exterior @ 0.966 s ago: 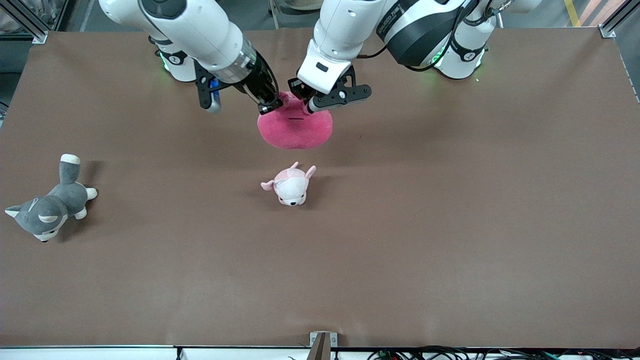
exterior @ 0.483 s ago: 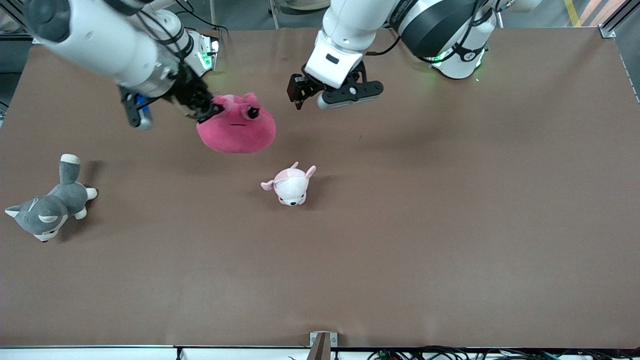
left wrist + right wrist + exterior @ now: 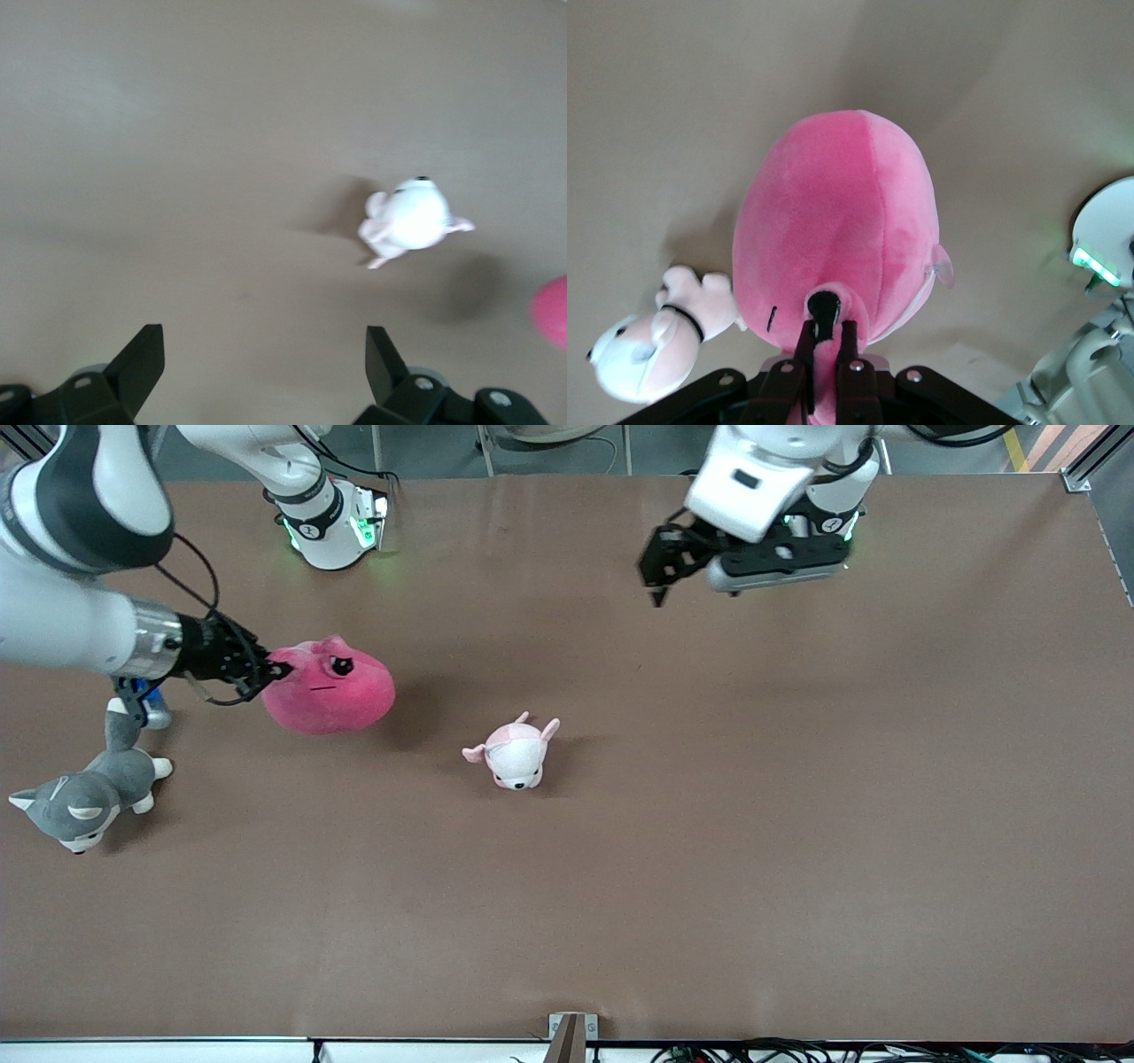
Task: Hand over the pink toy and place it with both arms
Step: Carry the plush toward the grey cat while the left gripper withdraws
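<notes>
Right tool [image 3: 266, 673], clamped on a pinch of the pink toy [image 3: 330, 695], holds it over the counter [image 3: 709, 824] toward the right arm's end, near the grey dog plush [image 3: 84, 797]. Soft and light, it probably sags, so a bunched fold suits gripping. Left tool [image 3: 660, 580] hangs open, empty, over the counter by its base.

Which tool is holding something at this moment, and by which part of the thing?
The right tool is shut on the pink toy, pinching a fold of plush near its eye. The left tool is open and holds nothing.
</notes>
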`<state>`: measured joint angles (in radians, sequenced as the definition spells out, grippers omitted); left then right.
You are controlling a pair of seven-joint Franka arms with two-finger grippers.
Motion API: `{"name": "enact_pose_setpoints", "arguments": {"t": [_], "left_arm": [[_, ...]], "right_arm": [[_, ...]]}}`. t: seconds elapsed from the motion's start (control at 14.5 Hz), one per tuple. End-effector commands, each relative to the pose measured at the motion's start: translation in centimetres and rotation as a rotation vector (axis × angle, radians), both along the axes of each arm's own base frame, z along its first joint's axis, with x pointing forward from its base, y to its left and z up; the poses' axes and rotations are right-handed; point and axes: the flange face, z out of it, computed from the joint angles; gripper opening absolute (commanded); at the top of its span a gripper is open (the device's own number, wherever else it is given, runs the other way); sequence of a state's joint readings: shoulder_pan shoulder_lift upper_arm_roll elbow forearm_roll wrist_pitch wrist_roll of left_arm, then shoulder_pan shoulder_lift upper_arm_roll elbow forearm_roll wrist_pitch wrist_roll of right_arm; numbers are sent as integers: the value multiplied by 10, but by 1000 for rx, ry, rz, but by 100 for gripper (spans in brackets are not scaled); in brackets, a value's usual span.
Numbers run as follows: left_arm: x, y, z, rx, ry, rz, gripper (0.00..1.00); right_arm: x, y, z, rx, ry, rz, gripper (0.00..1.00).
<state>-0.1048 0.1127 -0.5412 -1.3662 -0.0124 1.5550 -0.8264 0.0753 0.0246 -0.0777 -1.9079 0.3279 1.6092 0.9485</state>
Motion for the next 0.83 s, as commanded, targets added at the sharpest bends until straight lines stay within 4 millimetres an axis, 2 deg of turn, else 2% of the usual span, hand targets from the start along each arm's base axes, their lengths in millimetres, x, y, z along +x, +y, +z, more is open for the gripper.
{"name": "enact_pose_setpoints", "arguments": {"t": [0.0, 0.14, 0.41, 0.62, 0.76], "left_arm": [[16, 54, 1, 57, 21, -77, 100], [33, 100, 6, 67, 17, -107, 100], [64, 189, 5, 70, 16, -111, 100], [68, 238, -2, 84, 42, -141, 100], [62, 262, -2, 100, 44, -154, 100]], "right_arm": [[-21, -47, -36, 47, -22, 31, 0], [-26, -62, -58, 55, -47, 46, 0], [-14, -68, -91, 37, -66, 36, 0], [-10, -79, -115, 47, -56, 55, 3], [-7, -84, -124, 44, -65, 54, 14]]}}
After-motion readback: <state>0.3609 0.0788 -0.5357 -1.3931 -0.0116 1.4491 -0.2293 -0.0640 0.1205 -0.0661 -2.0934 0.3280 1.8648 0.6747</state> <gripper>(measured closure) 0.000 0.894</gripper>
